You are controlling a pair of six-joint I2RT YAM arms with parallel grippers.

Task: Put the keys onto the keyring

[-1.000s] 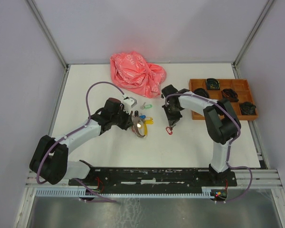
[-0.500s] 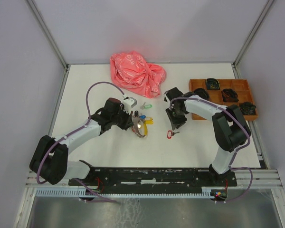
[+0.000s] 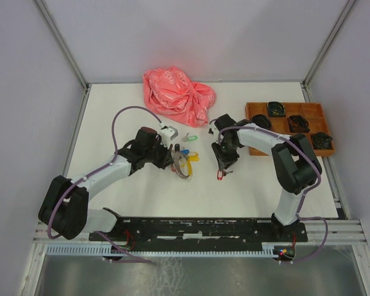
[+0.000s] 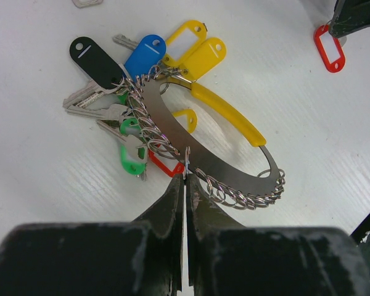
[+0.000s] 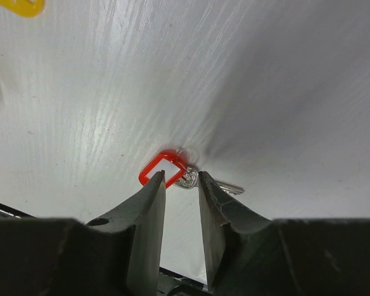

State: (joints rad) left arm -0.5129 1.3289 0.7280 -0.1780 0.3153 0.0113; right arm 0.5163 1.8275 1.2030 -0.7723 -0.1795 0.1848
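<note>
My left gripper (image 4: 186, 177) is shut on the thin edge of the keyring (image 4: 225, 166), a curved steel plate with a chain of small rings and a yellow grip, held just above the table (image 3: 129, 117). In the top view the left gripper (image 3: 176, 161) sits mid-table with the keyring (image 3: 184, 166) at its tip. The red-tagged key (image 5: 163, 168) lies flat on the table. My right gripper (image 5: 182, 176) stands open just over it, one finger on each side of the tag's ring end. The same key (image 3: 220, 175) lies below the right gripper (image 3: 223, 161). The green-tagged key (image 3: 190, 138) lies alone, farther back.
A bunch of keys with blue (image 4: 145, 54), yellow (image 4: 185, 37) and black (image 4: 89, 54) tags hangs from the keyring's left end. A crumpled pink bag (image 3: 179, 95) lies at the back. An orange compartment tray (image 3: 256, 110) with black items sits at the right.
The right gripper opened and let go of the red-tagged key, which now lies on the table. The gripper lifted off, then came back down over it. The left arm held still.
</note>
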